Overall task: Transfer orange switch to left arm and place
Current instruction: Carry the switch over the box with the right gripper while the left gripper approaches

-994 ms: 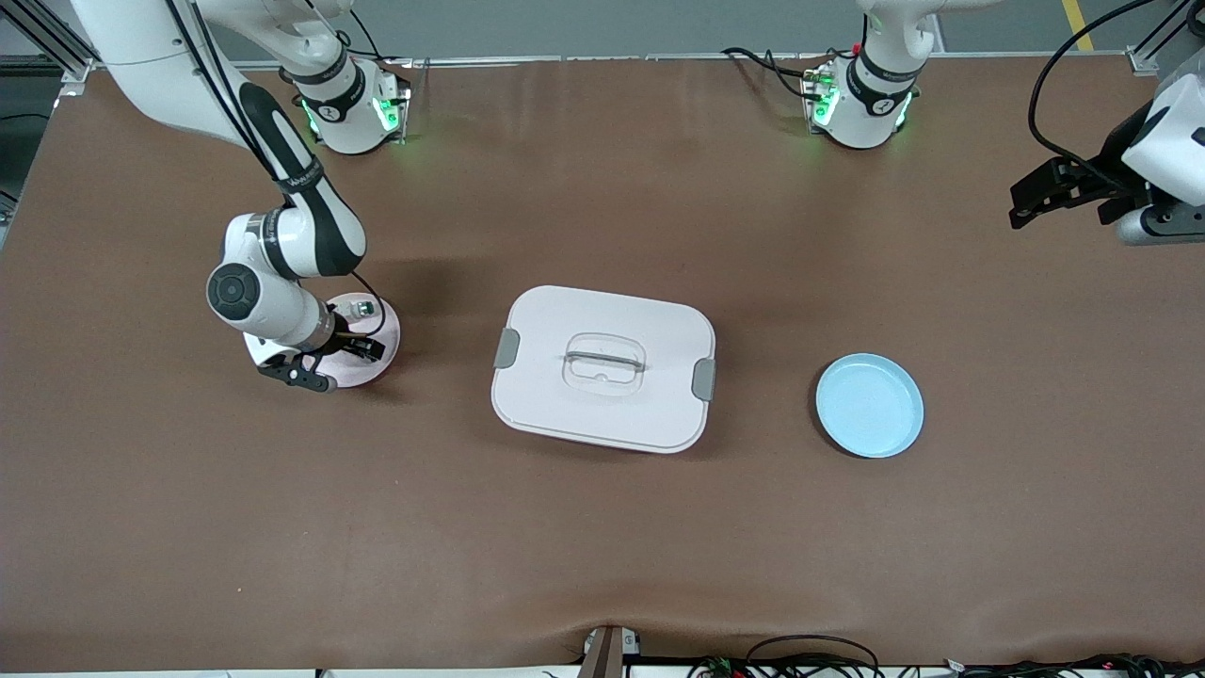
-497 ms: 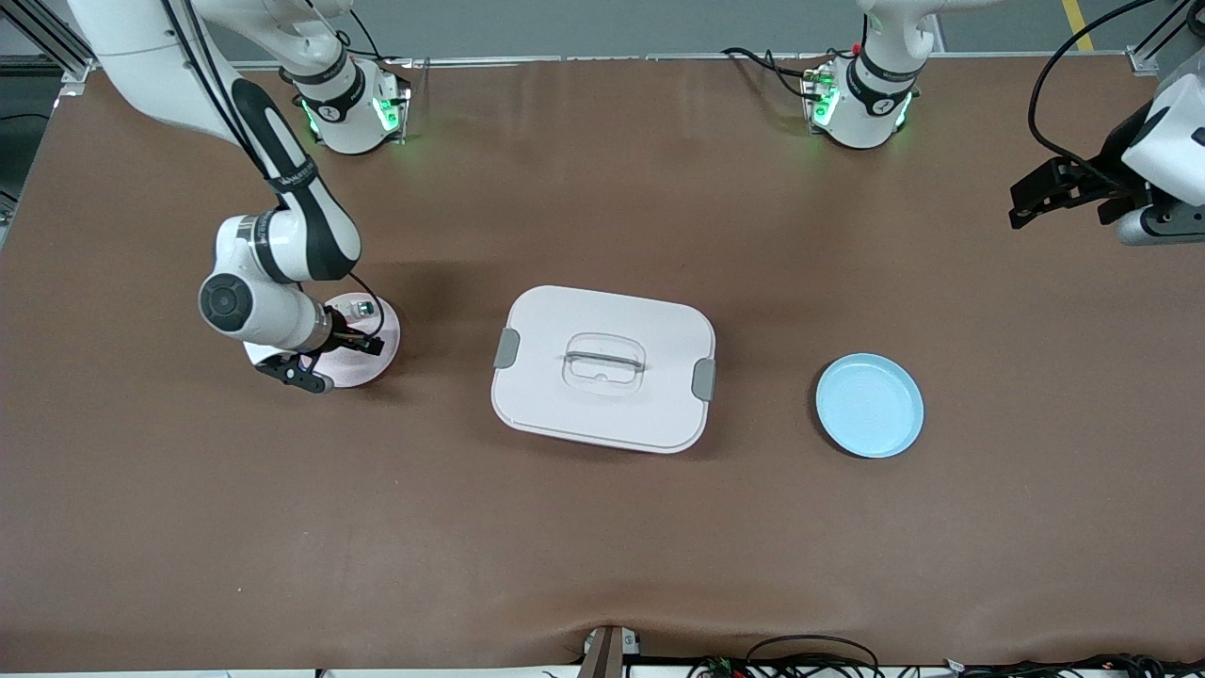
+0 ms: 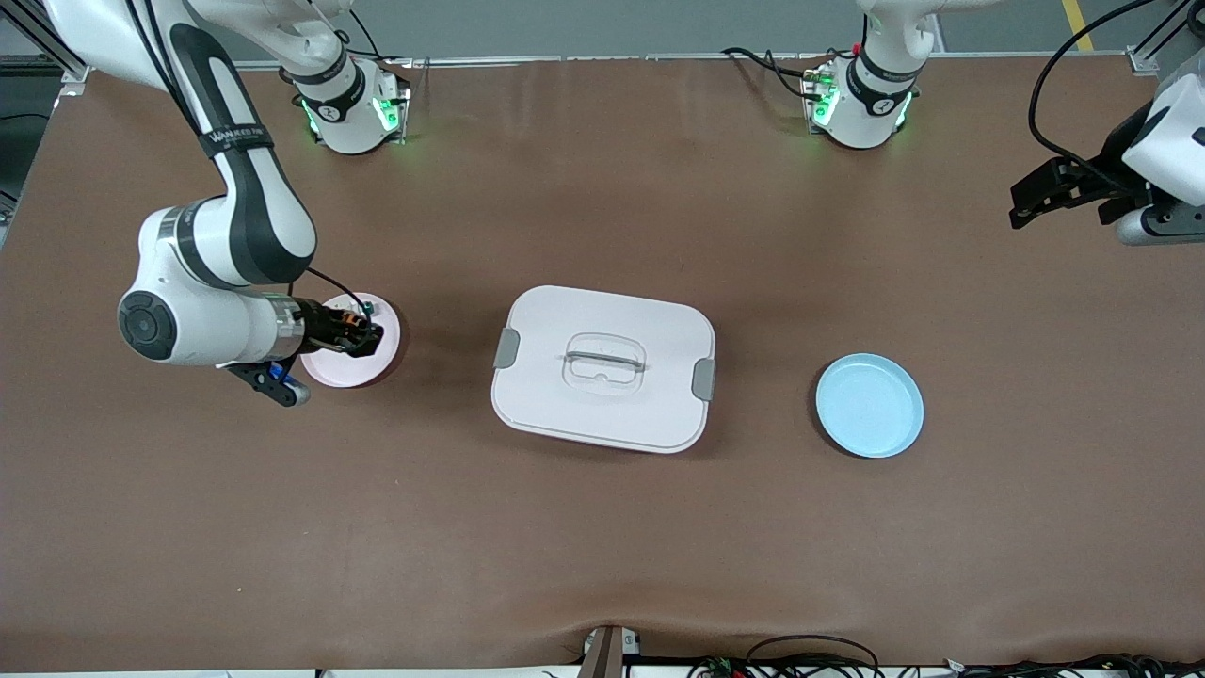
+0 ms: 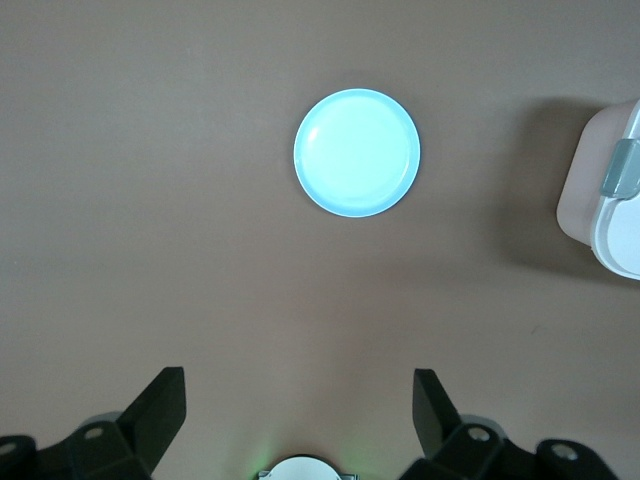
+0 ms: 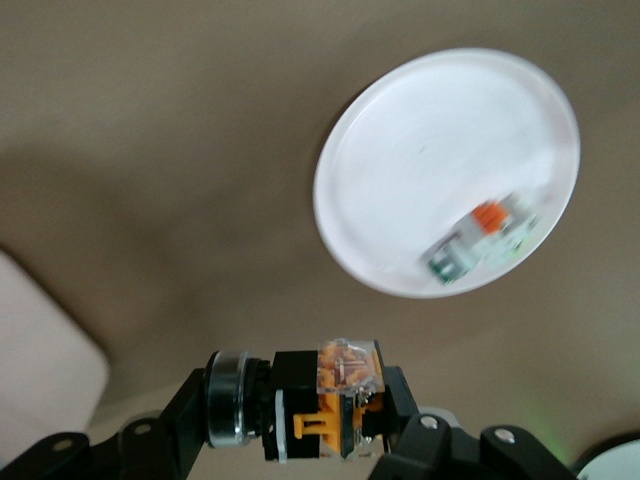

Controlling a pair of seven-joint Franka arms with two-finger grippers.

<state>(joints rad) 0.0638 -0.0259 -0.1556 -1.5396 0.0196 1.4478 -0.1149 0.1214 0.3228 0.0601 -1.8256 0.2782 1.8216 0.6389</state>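
My right gripper [image 3: 362, 337] is shut on the orange switch [image 5: 322, 400], a small black block with orange parts and a round metal-ringed end, and holds it in the air over the pink plate [image 3: 331, 372]. In the right wrist view the plate [image 5: 420, 140] lies below with the whitish switch [image 5: 478, 240] with a green tip still on it. The white box [image 3: 602, 367] with grey latches stands at the table's middle. My left gripper [image 3: 1031, 198] is open and empty, waiting high over the left arm's end of the table.
A light blue plate [image 3: 869, 405] lies between the box and the left arm's end of the table; it shows in the left wrist view [image 4: 357, 152] with a corner of the box [image 4: 612, 190]. Cables run along the table's near edge.
My right gripper has closed on the orange switch and lifted it off the pink plate; the arm's wrist swung out toward its end of the table. The left arm has not moved.
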